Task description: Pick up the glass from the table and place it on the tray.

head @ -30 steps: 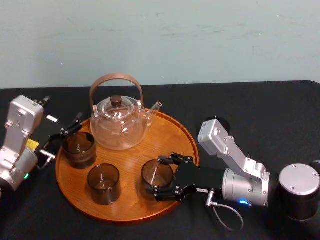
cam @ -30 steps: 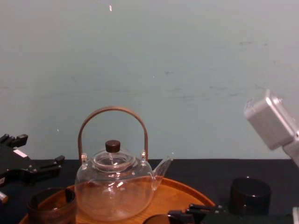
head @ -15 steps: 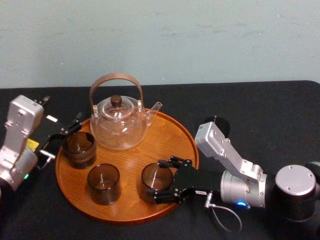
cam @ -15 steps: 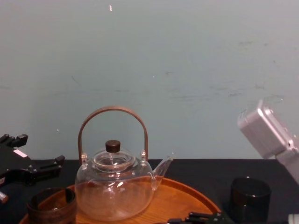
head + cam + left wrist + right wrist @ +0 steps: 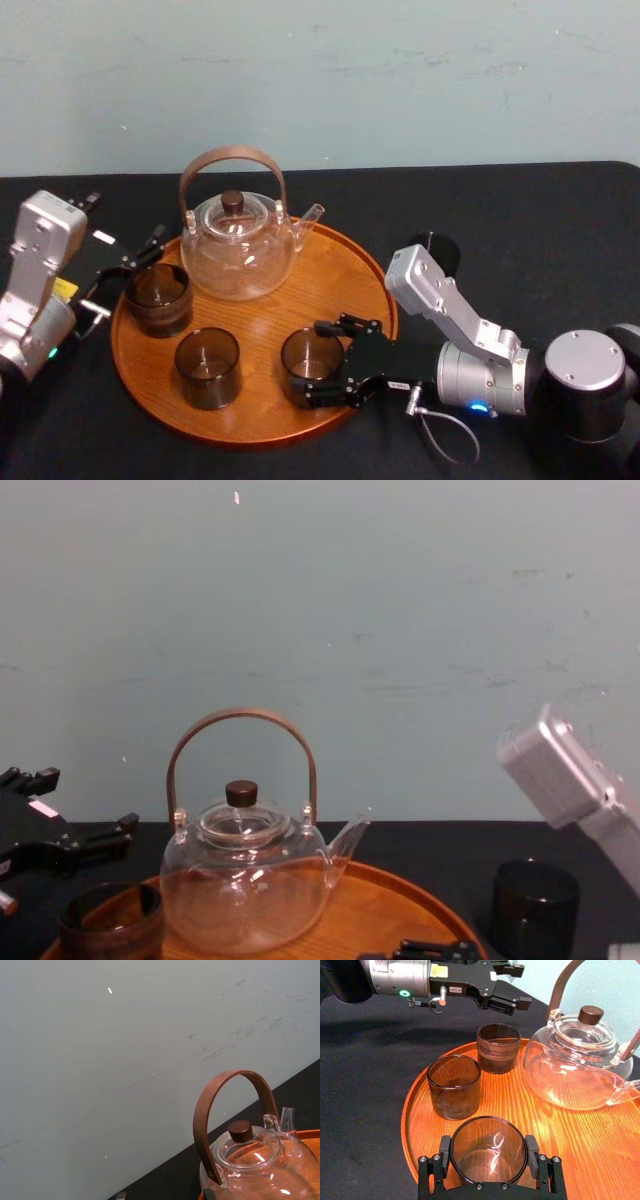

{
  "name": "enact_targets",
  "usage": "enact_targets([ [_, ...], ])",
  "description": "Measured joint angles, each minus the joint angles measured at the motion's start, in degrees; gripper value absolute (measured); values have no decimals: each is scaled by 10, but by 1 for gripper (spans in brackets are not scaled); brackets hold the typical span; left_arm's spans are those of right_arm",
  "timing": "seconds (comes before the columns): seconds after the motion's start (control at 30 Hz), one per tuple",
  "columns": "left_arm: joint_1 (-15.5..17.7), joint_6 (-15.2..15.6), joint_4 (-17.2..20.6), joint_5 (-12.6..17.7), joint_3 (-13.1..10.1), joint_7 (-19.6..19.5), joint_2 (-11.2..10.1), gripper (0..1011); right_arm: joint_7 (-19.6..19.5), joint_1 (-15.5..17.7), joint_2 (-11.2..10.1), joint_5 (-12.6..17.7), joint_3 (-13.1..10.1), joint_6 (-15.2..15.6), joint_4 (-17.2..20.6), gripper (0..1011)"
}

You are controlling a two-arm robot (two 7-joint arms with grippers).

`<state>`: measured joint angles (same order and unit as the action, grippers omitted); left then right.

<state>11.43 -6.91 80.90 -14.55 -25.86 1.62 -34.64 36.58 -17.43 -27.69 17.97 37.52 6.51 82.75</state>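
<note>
One glass [image 5: 312,367] stands upright between the fingers of the right end effector [image 5: 328,362], which clasps its sides from the robot's side. The glass is over the near right part of the tray [image 5: 335,270], seemingly resting on the wood. The left end effector [image 5: 130,268] idles spread beside the ribbed cup [image 5: 158,297], farther off.

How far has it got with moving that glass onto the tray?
Pickup looks done: the right gripper has its jaws around the glass, on or just above the tray. In hand: setting it down. Remaining: letting go. The left gripper sits idle by the tray's left edge.
</note>
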Motion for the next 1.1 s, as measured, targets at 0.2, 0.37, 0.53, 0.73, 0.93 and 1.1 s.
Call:
enact_targets([
  [0.2,0,0,0,0,0,0,0,1001,-1,0,0,-4,1,-2,0,906],
  [0.37,0,0,0,0,0,0,0,1001,-1,0,0,-4,1,-2,0,906],
  [0.53,0,0,0,0,0,0,0,1001,-1,0,-1,-4,1,-1,1,930],
  [0.73,0,0,0,0,0,0,0,1002,0,0,-1,-4,1,0,1,1002],
  [0.93,0,0,0,0,0,0,0,1001,0,1,-1,-3,1,0,1,1002],
  [1.1,0,0,0,0,0,0,0,1001,0,0,-1,-3,0,0,1,1003],
])
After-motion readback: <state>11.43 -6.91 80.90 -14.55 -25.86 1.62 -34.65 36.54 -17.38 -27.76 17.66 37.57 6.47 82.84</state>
